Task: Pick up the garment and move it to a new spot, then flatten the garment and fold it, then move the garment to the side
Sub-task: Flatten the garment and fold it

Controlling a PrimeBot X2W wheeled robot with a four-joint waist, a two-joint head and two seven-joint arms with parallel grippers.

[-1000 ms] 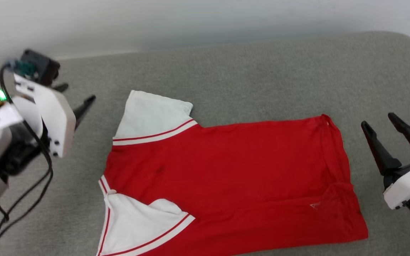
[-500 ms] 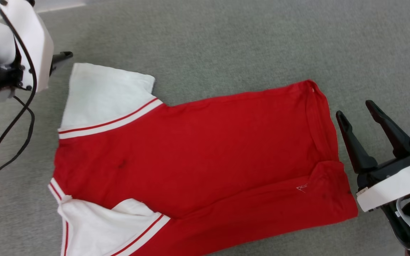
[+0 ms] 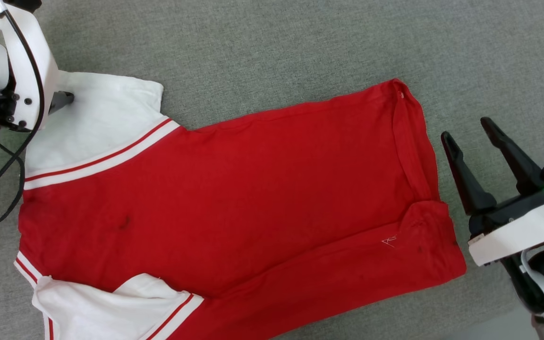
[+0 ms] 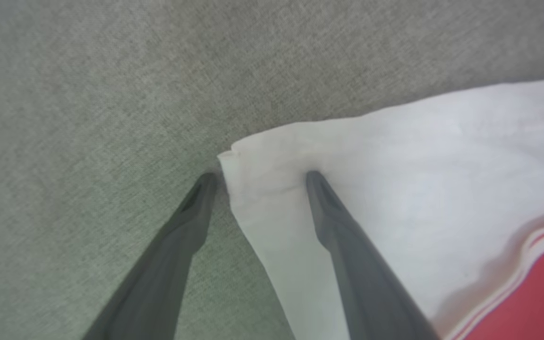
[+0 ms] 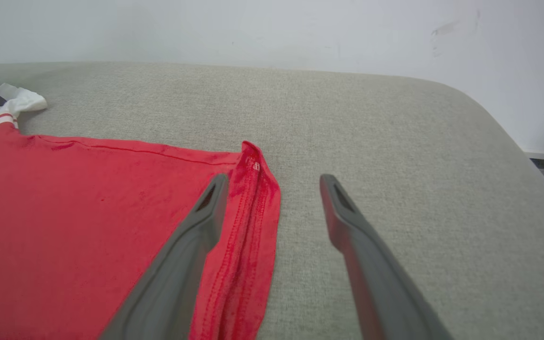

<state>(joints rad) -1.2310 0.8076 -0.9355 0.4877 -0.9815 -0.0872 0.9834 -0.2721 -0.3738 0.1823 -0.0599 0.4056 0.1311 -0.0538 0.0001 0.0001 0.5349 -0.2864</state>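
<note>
Lying flat on a grey cushion [image 3: 272, 42], the shirt [image 3: 234, 189] spans the head view from 9 o'clock, the collar end, to 3 o'clock, the hem [image 3: 411, 141]. One white sleeve [image 3: 106, 113] reaches toward 10 o'clock. The other sleeve, at 7 o'clock, is folded in on itself, and a strip along the 6 o'clock edge is doubled over.

The left gripper [image 4: 260, 175] is spread wide and holds nothing. It straddles the outer corner of the 10 o'clock sleeve, with one fingertip on the bare cushion and the other pressing a dimple into the white cloth. The right gripper [image 3: 466, 130] is likewise parted and empty. It sits just beside the hem at 3 o'clock, and in its own wrist view one finger lies over the rolled hem and the other over the cushion. Whether it touches the cloth cannot be told.

Likely faults from here:
- A pinch so near the sleeve corner may catch only one layer, or slip off when lifted.
- Tips pressed hard could snag the cushion cover.
- A lift from one end alone would drag and bunch the shirt, deepening the existing folds.
</note>
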